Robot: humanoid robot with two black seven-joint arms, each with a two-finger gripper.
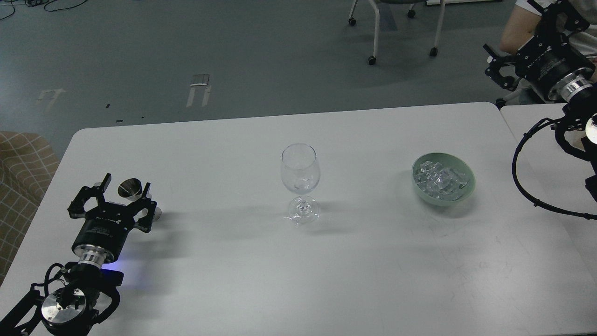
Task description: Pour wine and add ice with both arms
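- The right gripper (498,65) sits up at the far right corner, off the table (354,261), dark and seen at an angle; its fingers are spread apart. Its arm is cut off by the picture's right edge.
- The left gripper (125,183) hovers low over the table's left side with its fingers (106,180) spread apart, a small metal cup (130,188) standing between them. Whether the fingers touch the cup is hard to say, and the cup's lower part is hidden behind the gripper body.
- One wine glass (300,182) stands upright mid-table. Any wine in it is too faint to make out.
- One pale green bowl (443,178) sits to the right of the glass, well apart from it, holding a heap of ice (438,177); the cubes are too many and too glassy to count.
- Behind the table, a chair (396,28) and a seated person (522,23) are both cut off at the top edge.
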